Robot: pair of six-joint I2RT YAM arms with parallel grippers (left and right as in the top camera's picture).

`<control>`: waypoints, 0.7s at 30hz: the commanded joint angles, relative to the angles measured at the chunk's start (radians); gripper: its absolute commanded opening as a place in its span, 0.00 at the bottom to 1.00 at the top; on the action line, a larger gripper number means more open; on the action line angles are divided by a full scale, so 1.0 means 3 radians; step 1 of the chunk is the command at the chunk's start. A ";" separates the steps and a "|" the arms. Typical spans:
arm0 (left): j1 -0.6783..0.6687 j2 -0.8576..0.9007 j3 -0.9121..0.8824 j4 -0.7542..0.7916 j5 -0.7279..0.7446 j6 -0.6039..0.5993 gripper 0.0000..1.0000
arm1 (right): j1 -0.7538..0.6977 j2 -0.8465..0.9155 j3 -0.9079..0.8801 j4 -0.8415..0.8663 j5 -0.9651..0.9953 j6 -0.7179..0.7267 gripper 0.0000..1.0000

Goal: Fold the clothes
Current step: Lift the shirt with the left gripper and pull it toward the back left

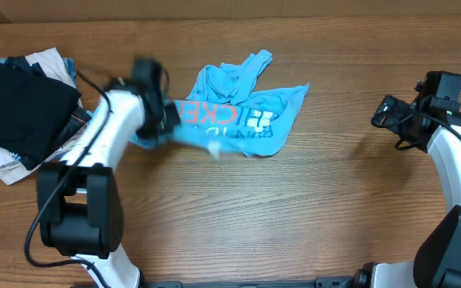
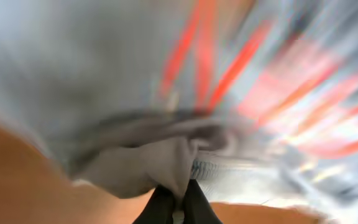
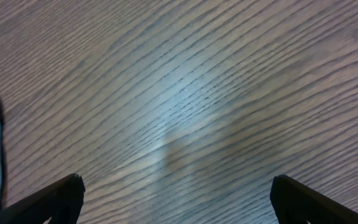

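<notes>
Pinching a bunch of pale blue cloth, the left gripper [image 2: 178,205] is clenched on the left edge of the T-shirt [image 1: 238,112]. The fabric bulges out just above the closed fingertips in the left wrist view. That view is badly smeared, so which part of the garment is caught cannot be told.

The shirt lies in the far middle of the table [image 1: 294,208] partly crumpled, with its orange-red and white lettering broken up by creases and a twisted lobe of cloth sticking out on the far side. The lettered panel is fairly flat, with a nearly straight far edge.

The right gripper [image 3: 176,193] hangs over bare wood well to the right of the shirt, fingers spread wide and holding nothing. Only a sliver of blue shows at the left edge of its camera view.

At the far left sits a stack of folded garments [image 1: 22,104], black on top of white and beige, apart from the shirt.

By my reading, the folding has barely begun. One grip is made, but the shirt is not yet spread out, and every fold is left to do.
</notes>
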 commanded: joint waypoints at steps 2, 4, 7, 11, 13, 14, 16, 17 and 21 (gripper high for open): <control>0.0200 -0.0051 0.1085 0.0008 -0.0421 0.0399 0.04 | -0.0009 -0.0098 0.0071 0.0017 -0.0020 0.0017 1.00; 0.0242 -0.0051 0.1331 0.0039 -0.0492 0.0406 0.04 | -0.0009 -0.0098 0.0071 0.0017 -0.0020 0.0017 1.00; 0.0267 -0.0051 0.1441 0.0090 -0.0500 0.0496 0.04 | -0.0009 -0.0098 0.0071 0.0019 -0.0020 0.0018 1.00; 0.0267 0.0001 0.1438 0.0033 -0.0690 0.0563 0.04 | -0.0009 -0.0098 0.0071 0.0015 -0.0020 0.0018 1.00; 0.0267 0.0041 0.1438 0.0041 -0.0796 0.0631 0.04 | -0.0009 -0.0098 0.0071 0.0014 -0.0020 0.0017 1.00; 0.0267 0.0057 0.1438 0.0055 -0.0851 0.0647 0.04 | -0.0009 -0.0098 0.0071 0.0014 -0.0020 0.0018 1.00; 0.0267 0.0114 0.1438 0.0125 -0.0946 0.0692 0.04 | -0.0009 -0.0098 0.0071 0.0011 -0.0020 0.0018 1.00; 0.0267 0.0153 0.1438 0.0161 -0.0983 0.0692 0.04 | -0.0009 -0.0098 0.0071 0.0009 -0.0020 0.0018 1.00; 0.0282 0.0289 0.1438 0.0272 -0.1086 0.0690 0.25 | -0.0009 -0.0098 0.0071 0.0001 -0.0022 0.0017 1.00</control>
